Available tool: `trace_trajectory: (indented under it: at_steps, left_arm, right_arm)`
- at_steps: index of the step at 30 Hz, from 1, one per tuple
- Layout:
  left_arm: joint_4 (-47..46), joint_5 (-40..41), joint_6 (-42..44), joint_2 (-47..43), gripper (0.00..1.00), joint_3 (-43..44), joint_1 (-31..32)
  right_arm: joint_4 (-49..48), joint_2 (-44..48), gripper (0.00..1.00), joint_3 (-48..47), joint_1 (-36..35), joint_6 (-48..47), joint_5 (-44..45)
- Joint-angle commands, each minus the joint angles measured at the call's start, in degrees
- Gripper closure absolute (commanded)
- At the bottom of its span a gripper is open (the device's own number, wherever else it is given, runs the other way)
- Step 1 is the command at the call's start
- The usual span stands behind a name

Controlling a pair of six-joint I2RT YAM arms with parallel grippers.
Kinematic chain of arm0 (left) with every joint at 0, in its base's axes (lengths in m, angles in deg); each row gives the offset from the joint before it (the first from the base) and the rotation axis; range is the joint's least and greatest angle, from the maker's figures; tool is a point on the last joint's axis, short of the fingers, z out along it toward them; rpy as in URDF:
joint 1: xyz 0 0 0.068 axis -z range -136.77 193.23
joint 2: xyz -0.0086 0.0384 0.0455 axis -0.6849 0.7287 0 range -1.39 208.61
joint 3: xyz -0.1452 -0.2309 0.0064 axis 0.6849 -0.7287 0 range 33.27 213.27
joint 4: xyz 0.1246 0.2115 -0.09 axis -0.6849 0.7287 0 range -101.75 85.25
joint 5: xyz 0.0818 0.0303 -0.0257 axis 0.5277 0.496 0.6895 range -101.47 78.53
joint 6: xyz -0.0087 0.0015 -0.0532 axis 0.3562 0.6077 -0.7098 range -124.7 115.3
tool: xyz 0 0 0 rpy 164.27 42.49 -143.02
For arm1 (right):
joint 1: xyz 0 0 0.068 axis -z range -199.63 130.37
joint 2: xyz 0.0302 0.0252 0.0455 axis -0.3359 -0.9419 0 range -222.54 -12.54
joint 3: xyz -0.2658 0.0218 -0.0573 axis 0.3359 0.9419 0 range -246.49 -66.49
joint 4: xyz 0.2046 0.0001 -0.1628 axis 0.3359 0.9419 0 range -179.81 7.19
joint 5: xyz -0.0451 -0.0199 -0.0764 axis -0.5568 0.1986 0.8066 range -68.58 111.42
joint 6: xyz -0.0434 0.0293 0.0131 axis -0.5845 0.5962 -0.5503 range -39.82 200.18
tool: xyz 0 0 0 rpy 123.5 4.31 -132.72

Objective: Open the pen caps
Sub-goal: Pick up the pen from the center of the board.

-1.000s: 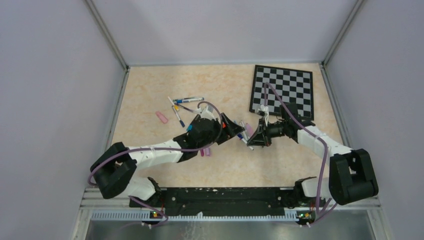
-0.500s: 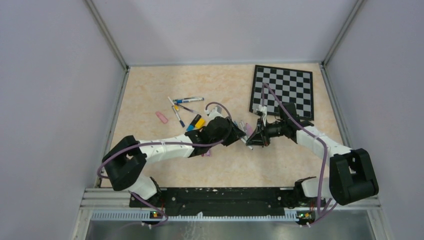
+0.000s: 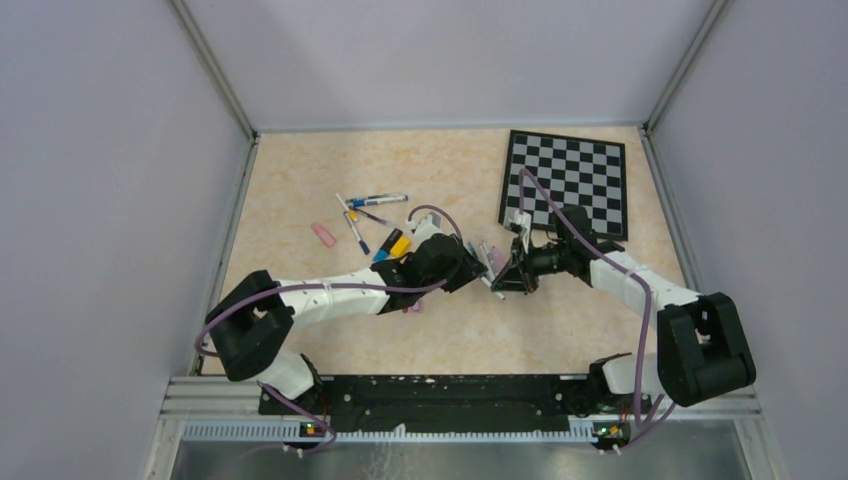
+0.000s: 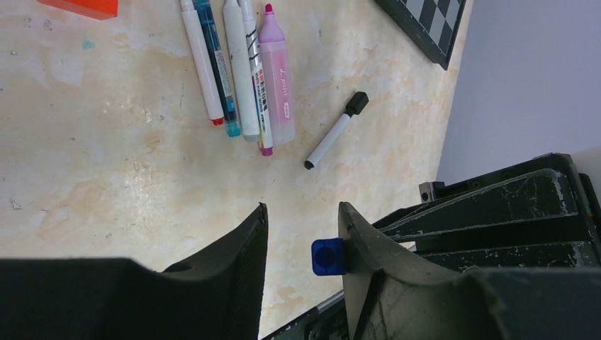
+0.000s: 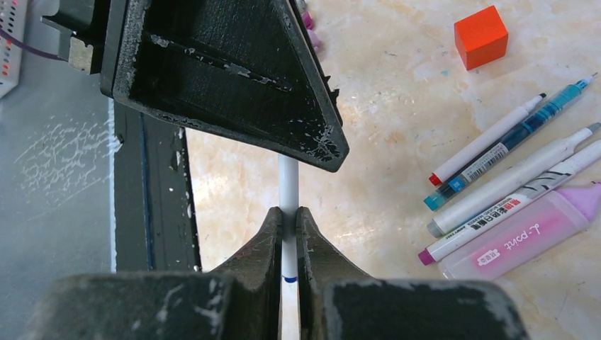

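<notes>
My right gripper (image 5: 288,216) is shut on a thin white pen (image 5: 287,180) with a blue ring, holding it above the table with its far end pointing at my left gripper. In the left wrist view the pen's blue cap (image 4: 328,256) shows end-on against the inner face of the right finger. My left gripper (image 4: 302,216) is open, and its other finger stands clear of the cap. In the top view the two grippers, left (image 3: 476,268) and right (image 3: 502,279), meet at mid-table.
Several pens and a pink highlighter (image 4: 276,78) lie side by side, with a small black-capped marker (image 4: 333,138) beside them. A red cube (image 5: 481,37) is near them. More pens (image 3: 370,205), a yellow highlighter (image 3: 398,244) and a pink cap (image 3: 322,234) lie left. A checkerboard (image 3: 566,180) is at the back right.
My left arm has lowered and turned its gripper at the pen's end. My right gripper has stayed in place with the pen still held.
</notes>
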State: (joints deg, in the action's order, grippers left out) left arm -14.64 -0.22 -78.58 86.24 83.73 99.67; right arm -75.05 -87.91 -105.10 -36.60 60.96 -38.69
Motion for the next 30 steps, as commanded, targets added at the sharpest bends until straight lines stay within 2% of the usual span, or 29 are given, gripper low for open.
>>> trace_trajectory:
  at_steps: [1,5,10,12,19,22,23,25,26,28,30]
  left_arm:
    - [-0.1,1.8,-0.7,-2.4,0.56,1.5,0.4]
    - [-0.2,1.9,-1.0,-2.8,0.58,1.4,0.7]
    - [-0.4,2.2,-0.9,-3.2,0.65,1.2,0.9]
    - [-0.4,2.4,-0.6,-3.5,0.69,1.2,0.9]
    - [-2.2,1.6,0.8,-3.7,0.99,0.5,1.1]
    - [-3.9,1.1,1.9,-4.0,1.00,-0.4,1.1]
    - [-4.6,0.9,2.4,-4.2,1.00,-0.9,1.0]
    - [-6.2,0.5,3.7,-4.6,1.00,-1.8,1.1]
    - [-7.0,0.3,4.2,-4.8,1.00,-2.2,1.1]
    - [-9.3,-0.7,5.6,-5.1,1.00,-3.0,1.1]
    - [-11.8,-1.9,6.6,-5.0,1.00,-3.9,1.1]
  right_arm:
    - [-1.2,-0.5,1.00,-0.3,-1.1,0.2,0.3]
    - [-0.7,-1.0,1.00,-0.6,-1.5,-0.2,0.9]
    - [0.1,-1.3,1.00,-1.0,-2.1,-0.6,1.8]
    - [0.3,-1.5,1.00,-1.0,-2.2,-1.0,2.1]
    - [0.4,-1.1,1.00,-0.9,-2.3,-1.4,2.0]
    - [0.1,-0.4,0.98,-0.8,-2.3,-1.2,1.3]
    - [0.0,-0.1,0.89,-0.8,-2.3,-1.2,0.9]
    - [-0.1,0.5,0.64,-0.7,-2.3,-1.5,0.1]
    - [-0.5,0.8,0.56,-0.6,-2.3,-1.3,-0.3]
    - [-1.0,1.0,0.48,-0.4,-2.3,-0.6,-1.2]
    - [-1.6,1.1,0.46,-0.3,-2.3,0.0,-2.0]
